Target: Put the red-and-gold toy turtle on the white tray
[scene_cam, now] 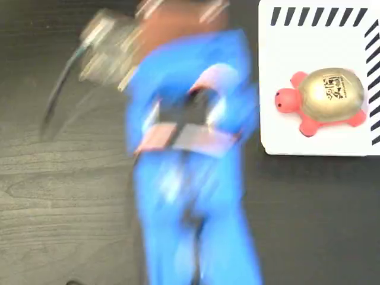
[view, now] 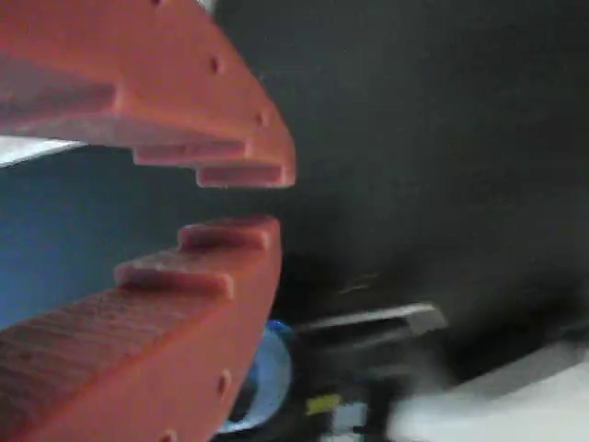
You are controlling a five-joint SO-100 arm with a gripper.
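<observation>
A: Where does the white tray (scene_cam: 279,133) stand?
B: Top right in the fixed view; the red-and-gold toy turtle (scene_cam: 323,100) lies on it.
A: And the gripper (view: 241,199)?
B: Slightly parted, empty. I judge a clear, slow retreat best.

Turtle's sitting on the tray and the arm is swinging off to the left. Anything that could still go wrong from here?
Two things, neither certain. The arm is heavily motion-blurred in the fixed view, so it is moving fast beside the white tray; a sweep back could nudge the tray. The red-and-gold toy turtle lies near the tray's right striped edge, so a jolt might slide it off. The claw holds nothing, its jaws slightly apart.
</observation>
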